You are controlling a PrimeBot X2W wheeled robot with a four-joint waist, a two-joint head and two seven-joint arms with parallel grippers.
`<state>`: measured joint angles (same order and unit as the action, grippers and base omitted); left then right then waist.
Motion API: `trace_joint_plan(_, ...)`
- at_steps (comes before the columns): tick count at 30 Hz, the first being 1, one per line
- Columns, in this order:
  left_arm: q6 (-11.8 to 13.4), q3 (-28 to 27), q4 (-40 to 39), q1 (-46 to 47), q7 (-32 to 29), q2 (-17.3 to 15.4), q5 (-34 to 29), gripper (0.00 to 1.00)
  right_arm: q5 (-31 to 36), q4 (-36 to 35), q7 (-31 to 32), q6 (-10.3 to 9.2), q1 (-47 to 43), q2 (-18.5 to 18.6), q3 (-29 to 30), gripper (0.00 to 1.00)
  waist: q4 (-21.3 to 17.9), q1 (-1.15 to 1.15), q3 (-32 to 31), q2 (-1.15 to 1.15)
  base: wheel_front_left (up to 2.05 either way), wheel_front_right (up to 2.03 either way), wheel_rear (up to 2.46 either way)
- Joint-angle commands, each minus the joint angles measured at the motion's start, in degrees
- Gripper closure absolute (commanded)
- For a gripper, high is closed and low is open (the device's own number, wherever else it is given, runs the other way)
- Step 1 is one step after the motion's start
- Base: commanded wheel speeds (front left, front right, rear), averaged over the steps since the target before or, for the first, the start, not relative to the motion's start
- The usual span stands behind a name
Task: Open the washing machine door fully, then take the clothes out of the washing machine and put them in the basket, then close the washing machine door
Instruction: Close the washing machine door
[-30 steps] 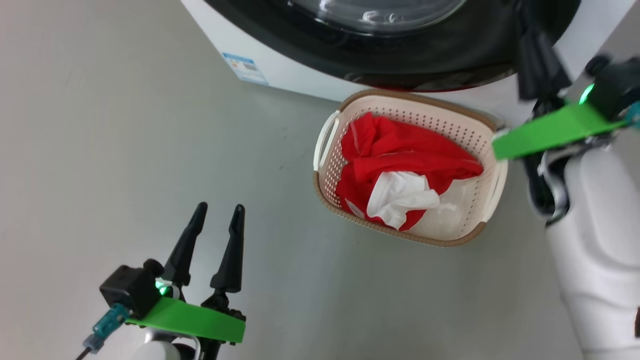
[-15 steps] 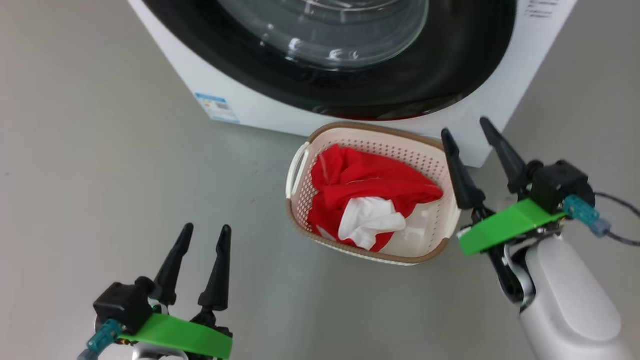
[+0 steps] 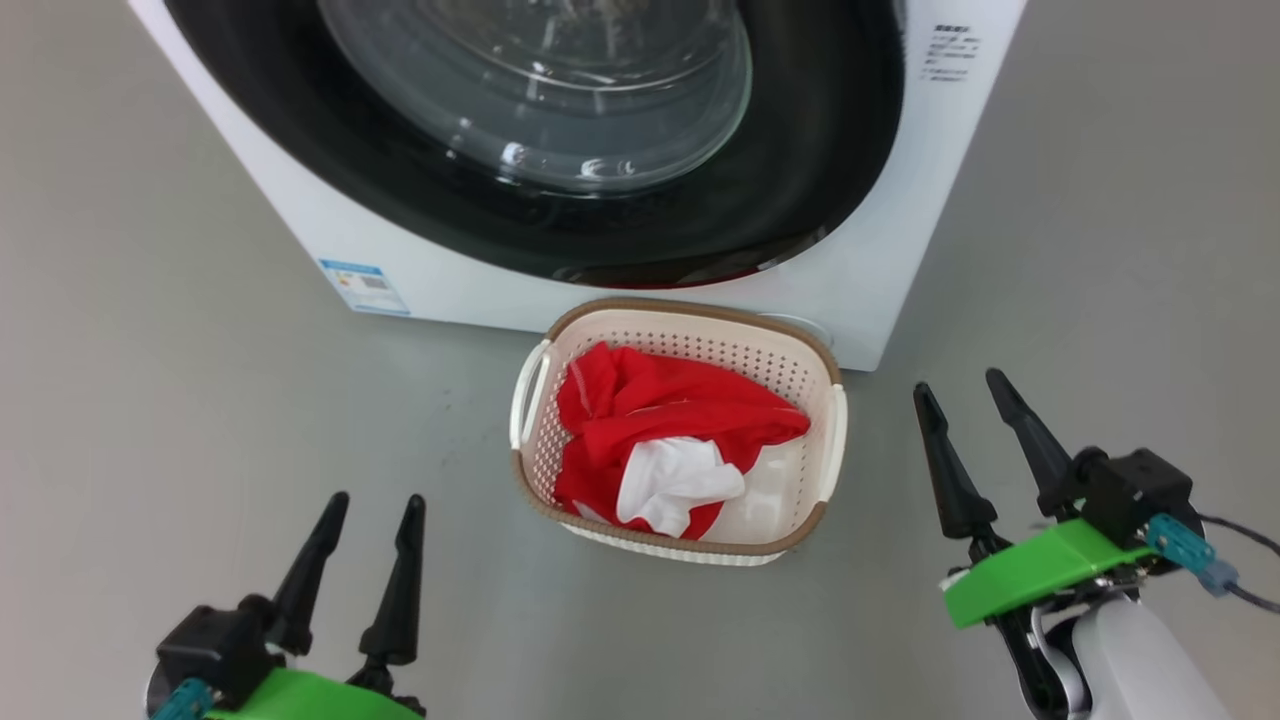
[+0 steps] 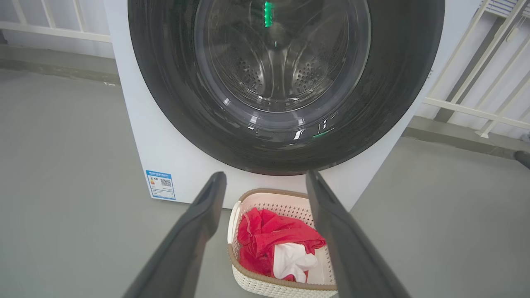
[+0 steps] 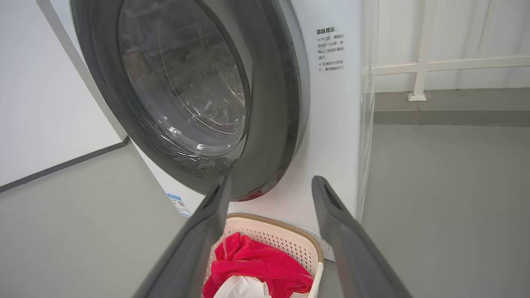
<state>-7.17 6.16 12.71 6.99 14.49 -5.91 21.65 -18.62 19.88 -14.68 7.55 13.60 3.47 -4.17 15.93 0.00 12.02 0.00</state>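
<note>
Head view is showing the clothes lying bunched in the basket, which is sitting on the floor tight against the washing machine, directly below the drum for a short drop. I now have left jaws and right jaws spread wide and empty, flanking the basket, because the washing machine door is looking shut and I'm judging the job done.

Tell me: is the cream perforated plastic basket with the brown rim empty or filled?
Partly filled: the cream perforated plastic basket holds crumpled red and white fabric clothes, one corner bare.
</note>
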Motion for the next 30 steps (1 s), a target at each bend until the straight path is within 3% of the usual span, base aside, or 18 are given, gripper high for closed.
trace_joint_plan(1,-0.3,-2.6,-1.3,-0.4,0.5,-1.7,-0.5,0.00,-0.4,-2.3,-0.3,-0.06,-1.3,-0.4,-0.6,0.00,-1.9,0.00,-1.7,0.00,0.00,0.00,0.00)
trace_joint_plan(13,-0.3,-2.8,-2.6,-2.5,0.5,-4.0,-0.6,0.00,-0.1,-5.7,-0.3,-0.06,-8.3,0.0,2.6,0.00,-6.0,0.00,-4.3,0.00,0.00,0.00,0.00)
trace_joint_plan(30,-0.3,-5.9,-4.0,-5.2,0.5,-4.7,-1.4,0.00,0.1,-10.1,-0.3,-0.06,-17.5,-0.5,7.8,0.00,-10.3,0.00,-6.0,0.00,0.00,0.00,0.00)
